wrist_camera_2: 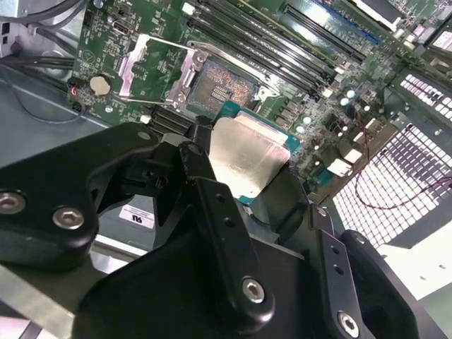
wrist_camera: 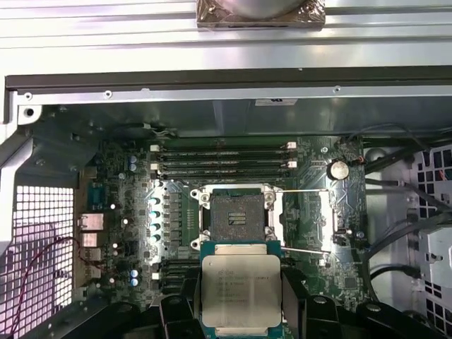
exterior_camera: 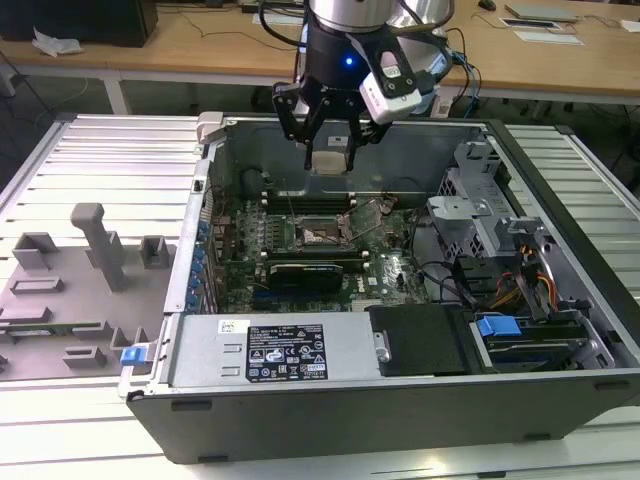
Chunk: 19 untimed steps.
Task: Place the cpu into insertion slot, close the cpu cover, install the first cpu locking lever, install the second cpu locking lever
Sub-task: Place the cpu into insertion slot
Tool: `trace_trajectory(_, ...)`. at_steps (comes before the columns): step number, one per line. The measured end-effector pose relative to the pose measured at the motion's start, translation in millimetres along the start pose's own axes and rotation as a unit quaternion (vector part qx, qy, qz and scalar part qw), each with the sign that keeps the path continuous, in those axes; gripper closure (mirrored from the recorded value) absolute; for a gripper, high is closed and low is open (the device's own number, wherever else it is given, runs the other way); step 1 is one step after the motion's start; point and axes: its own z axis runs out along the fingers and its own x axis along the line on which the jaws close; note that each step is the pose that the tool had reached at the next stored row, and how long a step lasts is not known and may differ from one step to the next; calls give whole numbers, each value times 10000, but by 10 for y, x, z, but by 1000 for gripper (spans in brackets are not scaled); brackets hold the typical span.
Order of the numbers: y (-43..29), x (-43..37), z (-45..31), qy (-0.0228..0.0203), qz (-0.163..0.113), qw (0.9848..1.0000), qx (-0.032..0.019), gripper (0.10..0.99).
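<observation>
Between the jaws: chip [wrist_camera: 241, 289], pinched on 2 opposite edges, metal top facing the wrist cameras. Gripper [exterior_camera: 328, 150] hangs above the open computer case [exterior_camera: 200, 350], with the chip well clear of the board and off to 1 side of the bare socket [wrist_camera: 236, 215]. Cover [wrist_camera_2: 133, 67] lies folded back beside the socket. Judgement: the chip is light, stiff and smooth-topped, its underside delicate. Hold by the edges only and keep it level.

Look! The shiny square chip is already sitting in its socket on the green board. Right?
No. The chip isn't in its socket yet: the tool holds it above the green board, and the socket sits empty. The first wrist view shows it.
</observation>
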Motion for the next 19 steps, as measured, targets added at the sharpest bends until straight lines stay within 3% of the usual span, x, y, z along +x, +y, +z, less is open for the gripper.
trace_trajectory(19, -23, -4, 251, 0, 0, 10000, 0, 545)
